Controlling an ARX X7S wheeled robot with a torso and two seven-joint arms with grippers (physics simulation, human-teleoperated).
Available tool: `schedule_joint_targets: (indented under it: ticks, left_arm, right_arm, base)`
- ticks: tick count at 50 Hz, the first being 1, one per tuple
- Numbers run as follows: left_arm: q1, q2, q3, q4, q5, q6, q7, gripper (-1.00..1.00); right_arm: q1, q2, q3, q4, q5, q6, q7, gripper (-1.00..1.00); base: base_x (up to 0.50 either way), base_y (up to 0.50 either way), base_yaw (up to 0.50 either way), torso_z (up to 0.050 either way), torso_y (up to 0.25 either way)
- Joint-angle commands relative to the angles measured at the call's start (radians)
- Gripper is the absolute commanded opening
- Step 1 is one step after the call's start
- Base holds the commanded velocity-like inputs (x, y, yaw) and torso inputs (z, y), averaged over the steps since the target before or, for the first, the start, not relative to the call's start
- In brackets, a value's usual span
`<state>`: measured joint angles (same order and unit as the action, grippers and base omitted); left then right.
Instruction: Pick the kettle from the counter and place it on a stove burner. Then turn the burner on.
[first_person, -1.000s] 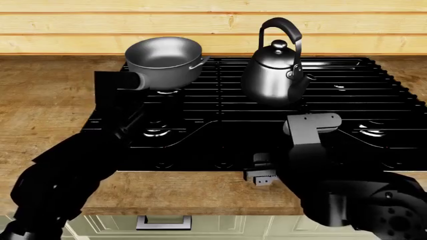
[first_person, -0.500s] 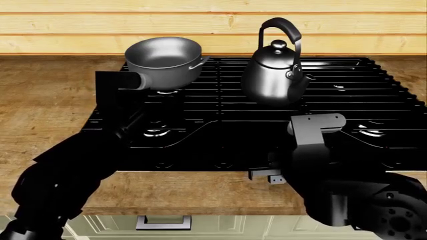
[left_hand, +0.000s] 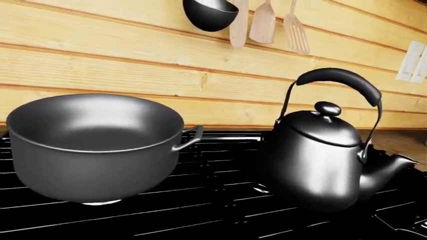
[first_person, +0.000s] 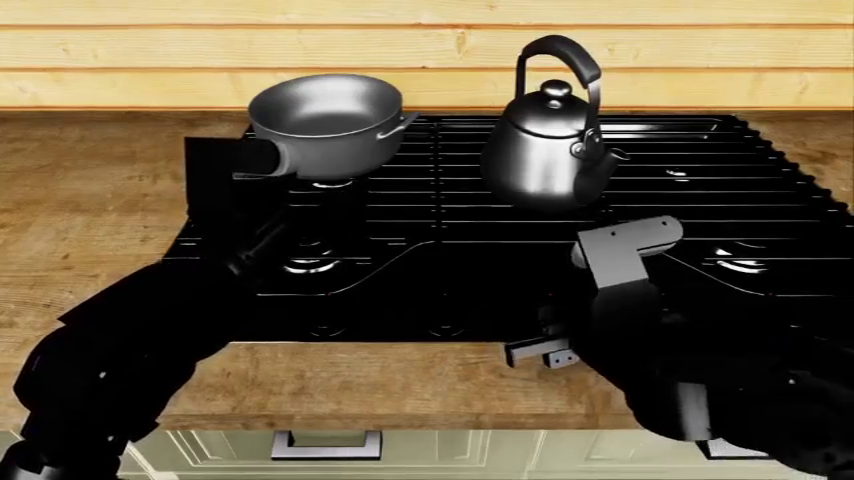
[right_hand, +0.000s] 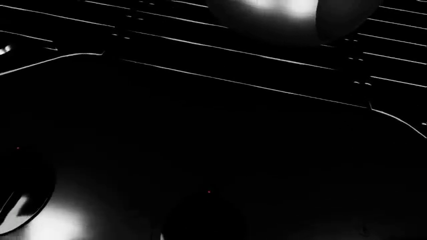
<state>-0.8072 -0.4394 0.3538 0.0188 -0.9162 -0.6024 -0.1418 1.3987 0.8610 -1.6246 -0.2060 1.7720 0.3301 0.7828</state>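
Kettle (first_person: 545, 150) sits upright on rear stove grate (first_person: 694, 190), beside saucepan (first_person: 324, 115). Right gripper (first_person: 541, 352) low at front edge nr knobs; jaw state can't tell. Left gripper not visible. Risk: wrong knob turned, lighting burner w/o kettle.

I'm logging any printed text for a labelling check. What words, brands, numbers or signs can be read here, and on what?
None can be read.
Kettle: no brand or mark.
Pot: plain.
Stove: no legible markings by the knobs, too dark.
Wall plates: blank.
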Motion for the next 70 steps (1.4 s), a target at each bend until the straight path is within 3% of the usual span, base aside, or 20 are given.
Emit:
schedule_joint_targets:
  ticks: [1, 45, 70]
  left_arm:
    - [-0.006, 0.000, 0.003, 0.008, 0.000, -0.006, -0.011, 1.00]
    - [-0.023, -0.007, 0.017, 0.047, -0.004, -0.040, -0.068, 1.00]
    - [-0.026, -0.012, 0.021, 0.065, -0.011, -0.046, -0.078, 1.00]
  right_arm:
    - [0.027, -0.021, -0.003, 0.033, -0.028, 0.050, -0.152, -1.00]
    - [0.092, -0.099, -0.075, 0.255, -0.270, 0.142, -0.765, -1.00]
    - [0.133, -0.107, -0.100, 0.314, -0.381, 0.139, -0.958, -1.00]
  base:
    - [0.00, 0.00, 0.00, 0.000, 0.000]
    - [0.00, 0.00, 0.01, 0.000, 0.000]
    - [0.00, 0.00, 0.00, 0.000, 0.000]
